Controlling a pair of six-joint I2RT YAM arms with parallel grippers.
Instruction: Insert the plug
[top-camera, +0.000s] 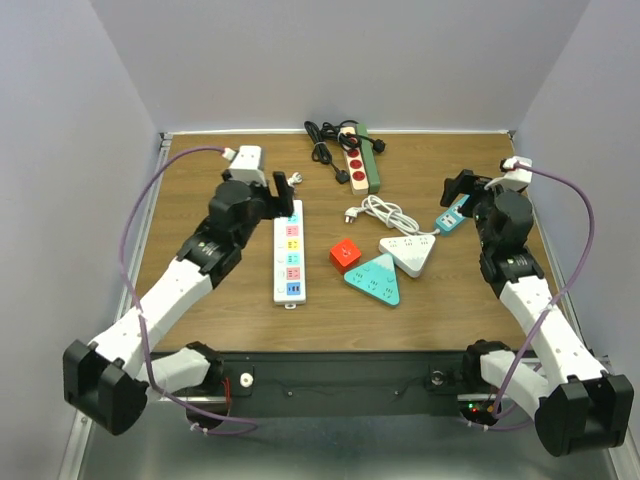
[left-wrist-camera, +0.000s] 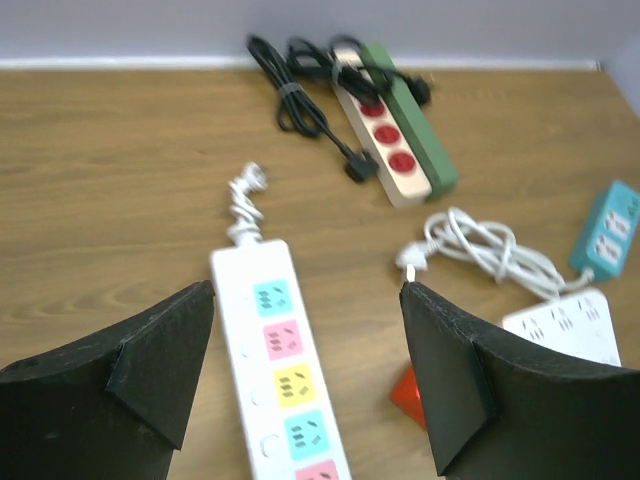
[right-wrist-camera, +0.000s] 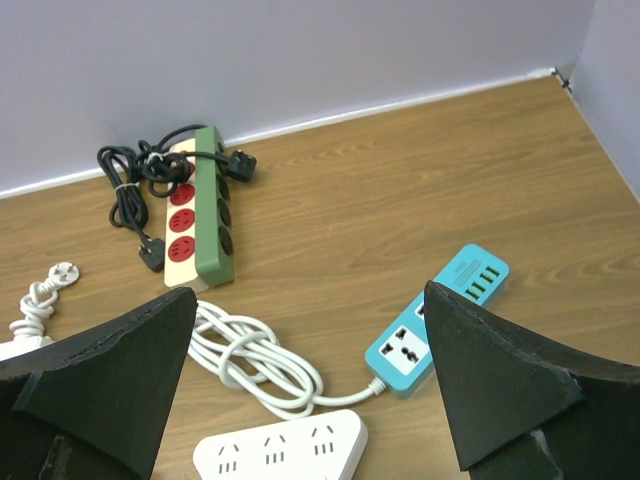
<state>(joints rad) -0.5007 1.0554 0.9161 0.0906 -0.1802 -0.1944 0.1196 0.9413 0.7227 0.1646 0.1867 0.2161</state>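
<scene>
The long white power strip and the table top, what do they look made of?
Long white power strip: likely moulded plastic, smooth and faintly glossy, with coloured socket panels. Table top: wood or wood-look laminate; brown grain streaks show, matte finish.

Long white power strip (top-camera: 289, 252) near the left tool (top-camera: 285, 190) — red cube (top-camera: 345, 254), teal triangular block (top-camera: 374, 278), white triangular block (top-camera: 408, 254) beside it

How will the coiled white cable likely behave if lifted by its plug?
The coiled white cable looks floppy; its loose loops would probably uncoil and trail. It seems light, but it appears joined to the teal rectangular power strip, which might drag along.
</scene>
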